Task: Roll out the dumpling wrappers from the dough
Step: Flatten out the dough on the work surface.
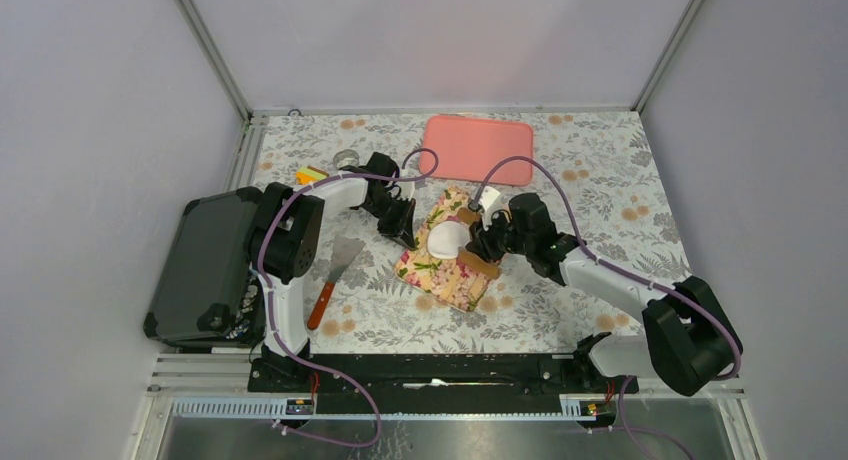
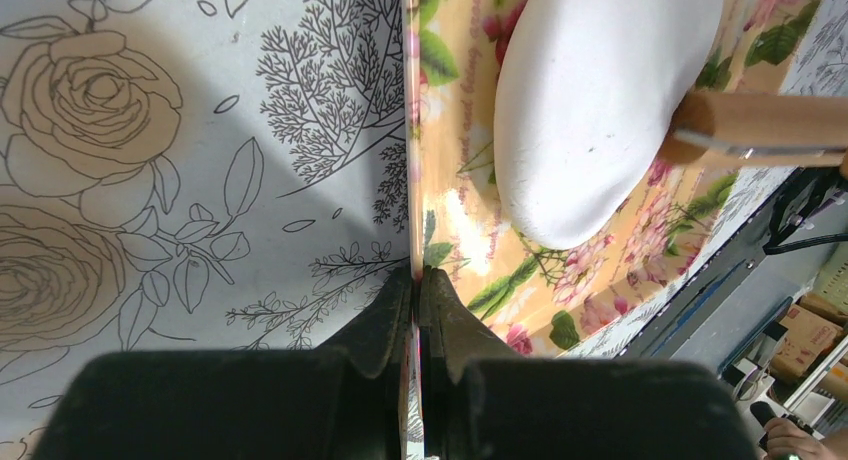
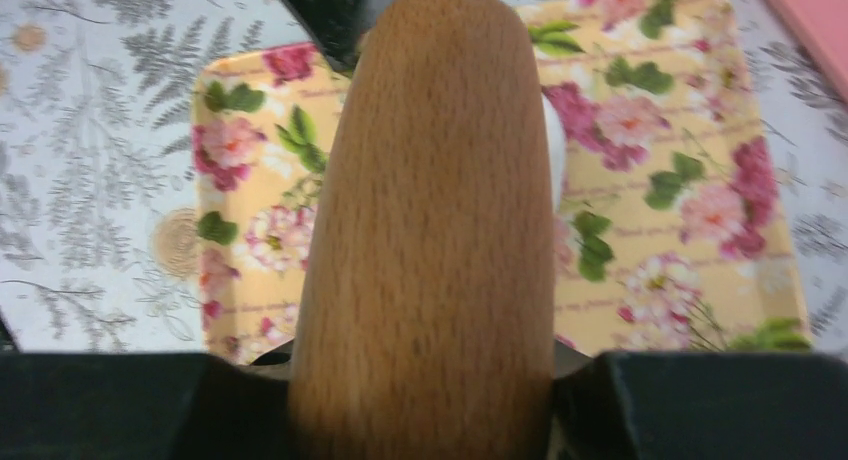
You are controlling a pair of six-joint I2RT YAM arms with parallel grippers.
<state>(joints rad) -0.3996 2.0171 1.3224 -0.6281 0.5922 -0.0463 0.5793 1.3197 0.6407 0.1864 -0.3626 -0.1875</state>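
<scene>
Edge of the floral tray (image 2: 455, 140), at its ten o'clock side, is pinched by the left gripper (image 2: 418, 280), whose jaws are pressed together on it. White dough (image 2: 600, 100), flattened to an oval, is laid on the tray. From three o'clock, a rolling pin (image 3: 430, 230) is clamped by the right gripper (image 3: 425, 390), its end touching the dough.

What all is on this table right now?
dough: one, white, on the floral board
floral board: one, yellow with flowers, centre
rolling pin: one, brown wood, at the dough's edge
tray: one, pink, far side
spatula: one, orange handle, left of board
metal ring: one, silver, far left
small block: one, yellow-orange, beside ring
case: one, black, left edge
left gripper: one, black, shut on board's edge
right gripper: one, black, shut on rolling pin
</scene>
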